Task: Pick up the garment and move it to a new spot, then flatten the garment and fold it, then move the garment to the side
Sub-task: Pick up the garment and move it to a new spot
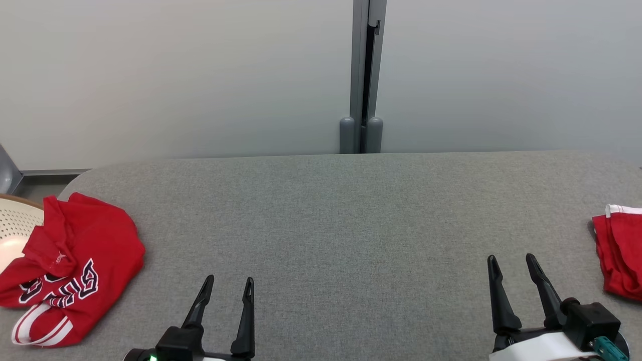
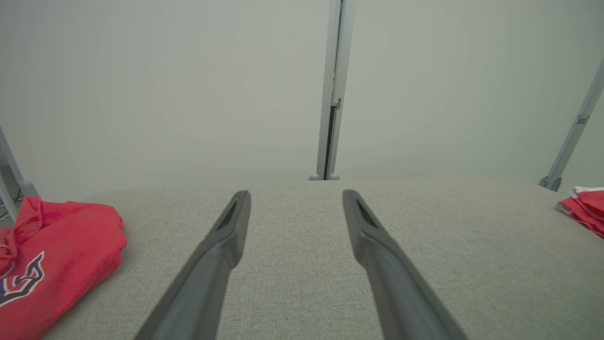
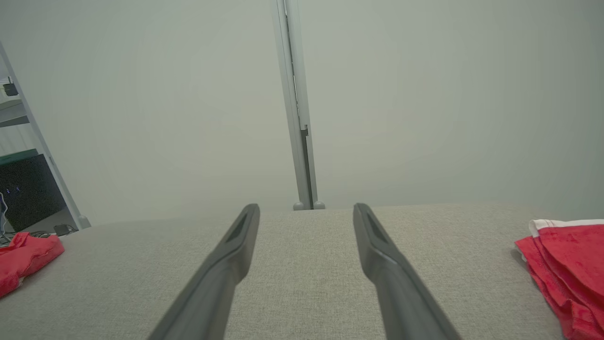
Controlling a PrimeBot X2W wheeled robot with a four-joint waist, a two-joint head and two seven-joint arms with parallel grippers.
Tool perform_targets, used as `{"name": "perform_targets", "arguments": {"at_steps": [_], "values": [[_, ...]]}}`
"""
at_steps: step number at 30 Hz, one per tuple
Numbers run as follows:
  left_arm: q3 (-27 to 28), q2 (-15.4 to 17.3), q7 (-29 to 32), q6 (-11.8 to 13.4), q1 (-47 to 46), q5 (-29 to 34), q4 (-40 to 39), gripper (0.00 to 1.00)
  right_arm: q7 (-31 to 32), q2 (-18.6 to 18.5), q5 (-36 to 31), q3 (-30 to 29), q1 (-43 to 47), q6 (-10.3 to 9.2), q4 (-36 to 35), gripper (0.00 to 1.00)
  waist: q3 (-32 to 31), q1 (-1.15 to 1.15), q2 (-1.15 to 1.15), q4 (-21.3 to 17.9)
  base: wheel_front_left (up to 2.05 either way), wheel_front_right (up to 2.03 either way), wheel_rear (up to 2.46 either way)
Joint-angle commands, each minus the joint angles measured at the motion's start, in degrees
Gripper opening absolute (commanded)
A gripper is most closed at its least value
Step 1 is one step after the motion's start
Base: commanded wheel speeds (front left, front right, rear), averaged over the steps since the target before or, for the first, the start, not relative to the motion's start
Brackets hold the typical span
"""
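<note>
- garment (image 1: 70,260), red and crumpled, lies at the table's (image 1: 341,215) left edge, touching a white perforated basket (image 1: 17,220).
- my left gripper (image 1: 229,280) sits just right of it, fingers apart, holding nothing.
- my right gripper (image 1: 511,258) has fingers apart too, empty; a folded red cloth (image 1: 619,250) lies at the right edge.

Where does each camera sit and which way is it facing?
Head view: on the head, looking down at the grey table; left gripper and right gripper open at bottom.
Left wrist view: along its fingers toward the wall; crumpled red jersey left.
Right wrist view: likewise; second red garment right.
All share the grey post.
</note>
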Motion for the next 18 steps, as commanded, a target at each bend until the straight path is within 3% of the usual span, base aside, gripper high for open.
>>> {"name": "perform_targets", "arguments": {"at_steps": [1,9,18], "values": [[0.16,0.19,0.00,0.22,0.18,-0.36,0.16,1.00,-0.17,-0.05,0.47,-0.16,0.44,-0.02,-0.10,1.00,-0.02,0.00,0.00,0.12,0.00,0.00,0.00],[0.08,0.21,0.00,-0.23,-0.49,0.22,0.32,1.00,-0.42,-0.03,1.93,1.30,1.10,-0.02,-0.48,1.00,0.44,0.00,0.00,4.12,0.00,0.00,0.00],[2.56,0.19,0.00,-0.64,-1.18,1.62,-0.30,1.00,-0.53,-0.06,3.42,6.02,0.70,-0.02,0.01,1.00,1.14,0.00,0.00,14.16,0.00,0.00,0.00]]}}
